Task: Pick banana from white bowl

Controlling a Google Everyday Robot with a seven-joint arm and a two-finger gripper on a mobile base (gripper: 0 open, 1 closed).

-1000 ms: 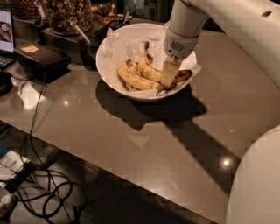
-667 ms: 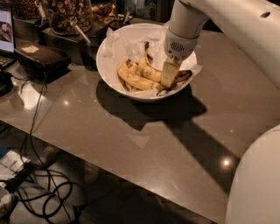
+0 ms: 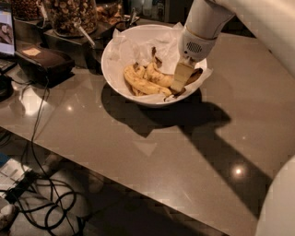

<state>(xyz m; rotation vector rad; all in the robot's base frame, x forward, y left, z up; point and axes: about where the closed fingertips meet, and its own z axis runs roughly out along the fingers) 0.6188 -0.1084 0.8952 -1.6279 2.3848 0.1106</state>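
Note:
The white bowl (image 3: 107, 62), lined with crinkled white paper, stands at the back of the grey table (image 3: 152, 152). Several yellow bananas (image 3: 144, 82) with brown spots lie in it, bunched toward the front and middle. My gripper (image 3: 180, 81) hangs from the white arm and reaches down into the right side of the bowl. Its tip is at the right end of the bananas, touching or just over them. No banana is lifted off the pile.
Glass jars of nuts (image 3: 69, 14) with spoons stand at the back left. A dark box (image 3: 44, 62) and a laptop screen (image 3: 5, 30) sit left of the bowl. Cables (image 3: 41, 203) lie on the floor below the table's front edge.

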